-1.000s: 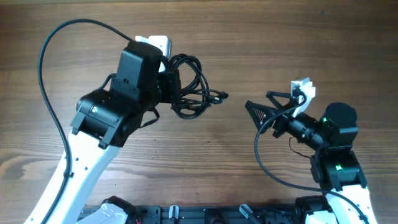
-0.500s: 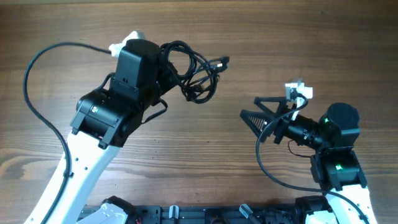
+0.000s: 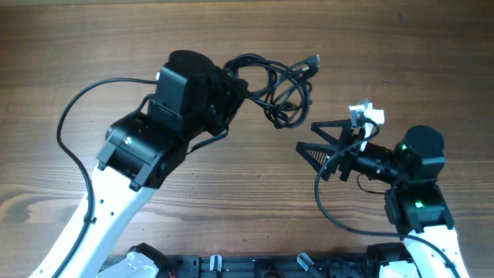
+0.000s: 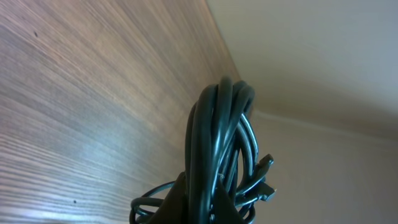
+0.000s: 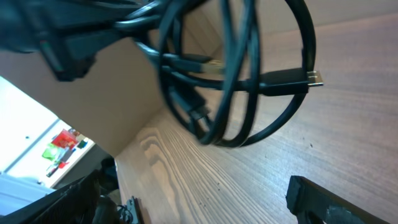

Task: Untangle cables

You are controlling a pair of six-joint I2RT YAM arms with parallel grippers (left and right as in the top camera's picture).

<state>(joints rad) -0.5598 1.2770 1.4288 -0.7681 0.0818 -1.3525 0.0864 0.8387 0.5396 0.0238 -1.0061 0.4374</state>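
Observation:
The cables (image 3: pixel 274 85) are a bundle of thin black looped cords, held above the wooden table. A silvery plug end (image 3: pixel 312 62) sticks out at the bundle's upper right. My left gripper (image 3: pixel 231 86) is shut on the bundle's left side; in the left wrist view the cords (image 4: pixel 217 143) run up between my fingers (image 4: pixel 202 208). My right gripper (image 3: pixel 315 139) is open and empty, just below and to the right of the bundle. In the right wrist view the loops (image 5: pixel 230 74) hang above the table with one plug (image 5: pixel 311 78) pointing right.
The wooden table (image 3: pixel 386 46) spans the whole overhead view. Thick black arm wires loop beside the left arm (image 3: pixel 73 131) and under the right arm (image 3: pixel 332 208). A black rail runs along the front edge (image 3: pixel 255 266).
My left gripper has carried the bundle up off the table and to the right, towards the right gripper. The right gripper has shifted slightly left and lower.

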